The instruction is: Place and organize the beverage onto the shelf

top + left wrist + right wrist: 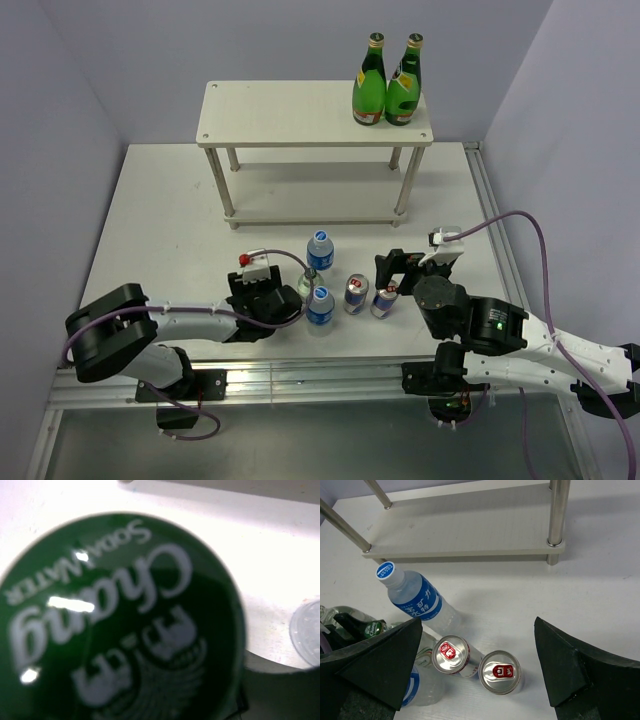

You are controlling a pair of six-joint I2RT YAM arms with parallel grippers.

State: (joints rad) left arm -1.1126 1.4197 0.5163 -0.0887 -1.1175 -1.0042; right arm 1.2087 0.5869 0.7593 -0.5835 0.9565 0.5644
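The off-white shelf (300, 110) stands at the back, and its lower board shows in the right wrist view (470, 530). Two green glass bottles (385, 90) stand on its top board at the right. On the table stand two water bottles (319, 247) (320, 305), a clear soda bottle with a green cap (308, 284) and two cans (356, 293) (384, 300). My left gripper (296, 297) holds another soda bottle. The bottle's cap (120, 620) fills the left wrist view and hides the fingers. My right gripper (478, 622) is open wide above the cans (451, 654) (500, 671).
The shelf's metal legs (559, 510) stand just beyond the drinks. The drinks are packed close together between the two grippers. A blurred pale round object (307, 635) sits right of the cap. Grey walls close in the table on three sides.
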